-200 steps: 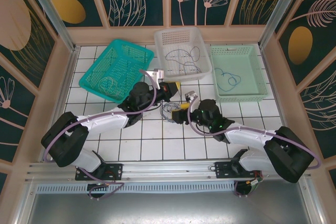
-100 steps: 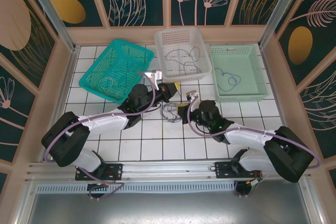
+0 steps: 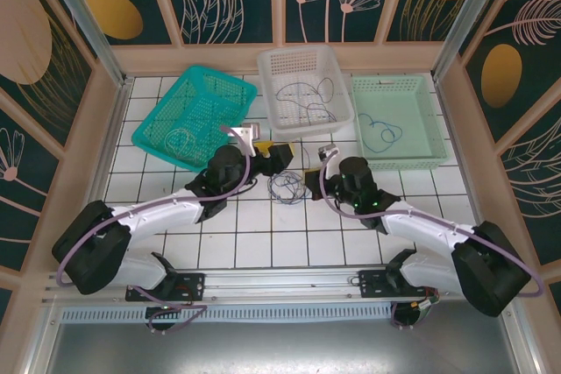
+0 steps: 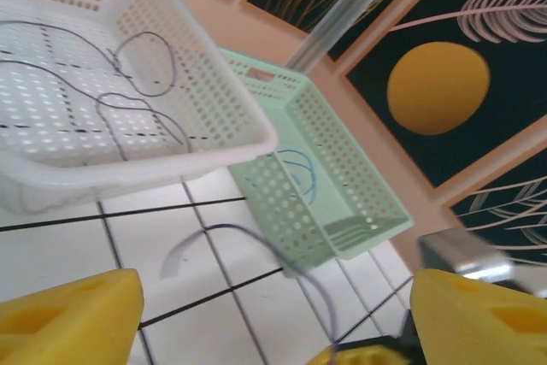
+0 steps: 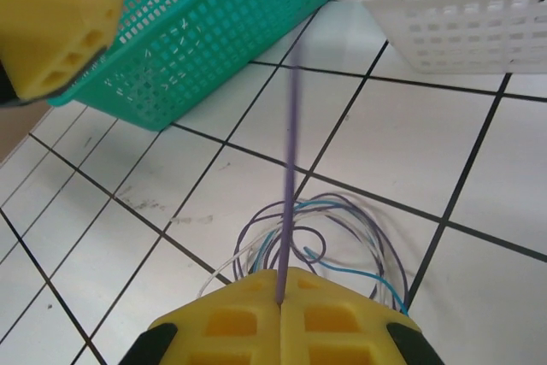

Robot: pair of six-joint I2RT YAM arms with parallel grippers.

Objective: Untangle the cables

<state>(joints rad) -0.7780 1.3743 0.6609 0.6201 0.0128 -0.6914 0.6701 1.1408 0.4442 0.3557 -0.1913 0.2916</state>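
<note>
The right tool (image 5: 282, 301) is clamped shut on a single purple cable (image 5: 293, 134), pinched in the seam between its yellow pads. From there the strand arches slack over the tiles towards the gap between the teal basket (image 5: 197, 32) and the white basket (image 5: 444, 6). Just beyond the pads, a loose heap of cables (image 3: 285, 186) lies on the white-tiled desk (image 3: 254, 234), with purple, pale and blue loops lying over one another. In the overhead view this heap sits between the two tools. The left tool (image 4: 273, 322) is open, its yellow fingers (image 4: 68, 318) set wide apart. A thin purple strand arches through the space between them, its free end curling over a tile; whether it touches either finger cannot be told. Close ahead of the left tool stands the front wall of the white basket, with several dark cables (image 4: 128, 66) spread in loops on its floor. The green basket (image 4: 342, 185) sits just beside it to the right and holds a blue cable (image 4: 299, 168). The teal basket stands skewed on the desk to the left, a pale cable (image 3: 180, 139) coiled in its near corner. All three baskets crowd the far side of the heap.
</note>
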